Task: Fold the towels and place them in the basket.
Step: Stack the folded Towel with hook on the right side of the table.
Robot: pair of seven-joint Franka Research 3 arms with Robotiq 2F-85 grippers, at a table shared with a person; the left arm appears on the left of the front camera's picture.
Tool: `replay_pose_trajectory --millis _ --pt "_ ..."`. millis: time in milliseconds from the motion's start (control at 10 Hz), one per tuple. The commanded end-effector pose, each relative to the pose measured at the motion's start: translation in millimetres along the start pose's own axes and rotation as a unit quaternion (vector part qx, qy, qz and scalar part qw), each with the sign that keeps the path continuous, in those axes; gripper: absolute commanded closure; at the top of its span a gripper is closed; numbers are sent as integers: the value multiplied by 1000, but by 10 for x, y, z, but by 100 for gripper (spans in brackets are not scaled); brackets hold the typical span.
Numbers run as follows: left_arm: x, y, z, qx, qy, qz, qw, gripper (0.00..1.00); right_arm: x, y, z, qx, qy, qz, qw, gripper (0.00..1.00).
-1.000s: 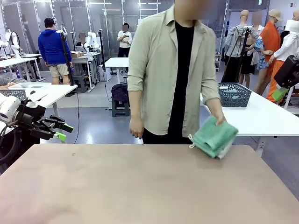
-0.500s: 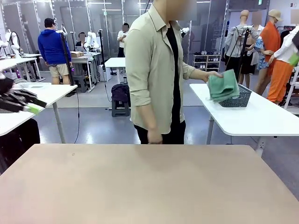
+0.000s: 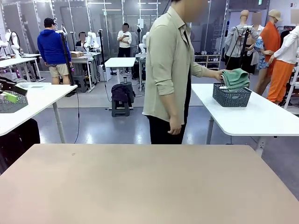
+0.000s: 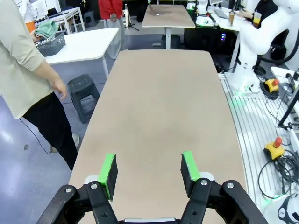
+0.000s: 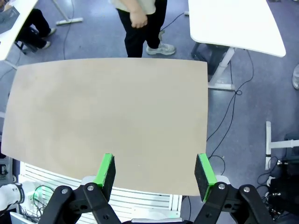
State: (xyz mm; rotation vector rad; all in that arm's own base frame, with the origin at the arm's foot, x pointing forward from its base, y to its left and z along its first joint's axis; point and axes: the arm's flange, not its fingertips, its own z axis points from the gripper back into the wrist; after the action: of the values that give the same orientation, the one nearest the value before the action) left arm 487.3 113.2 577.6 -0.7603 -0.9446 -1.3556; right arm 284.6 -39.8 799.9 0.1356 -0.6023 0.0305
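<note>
Half a second back, green towel held above the basket; now green towel (image 3: 235,77) resting on top of the basket (image 3: 231,95), with the person's hand (image 3: 218,75) at its near edge. Person turned farther toward the white side table (image 3: 252,116) since then, other hand (image 3: 174,125) hanging by the hip. A second back, towel bundle at the brown table's far right corner; gone from there now.

Left hand (image 4: 148,171) part open, nothing between the green pads, poised high over the brown table (image 4: 159,102); basket and towel (image 4: 46,29) far ahead and off to its left in the left wrist view, the person (image 4: 23,70) standing between. Right hand (image 5: 154,173) spread open and empty, above the brown table (image 5: 107,116), person's legs (image 5: 142,28) far ahead beyond the table's edge.

Brown table top bare and matte. Grey floor, cables trailing, more white tables and people farther back in the room.
</note>
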Motion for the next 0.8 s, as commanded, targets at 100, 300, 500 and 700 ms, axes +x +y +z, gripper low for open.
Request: replay_pose_trajectory --millis 100,300,500,700 --pt "0 0 0 0 0 0 1000 30 0 0 0 0 0 0 1000 14" --pt "0 0 0 0 0 0 1000 30 0 0 0 0 0 0 1000 14" --pt "0 0 0 0 0 0 1000 30 0 0 0 0 0 0 1000 14" --pt "0 0 0 0 0 0 1000 30 0 0 0 0 0 0 1000 14"
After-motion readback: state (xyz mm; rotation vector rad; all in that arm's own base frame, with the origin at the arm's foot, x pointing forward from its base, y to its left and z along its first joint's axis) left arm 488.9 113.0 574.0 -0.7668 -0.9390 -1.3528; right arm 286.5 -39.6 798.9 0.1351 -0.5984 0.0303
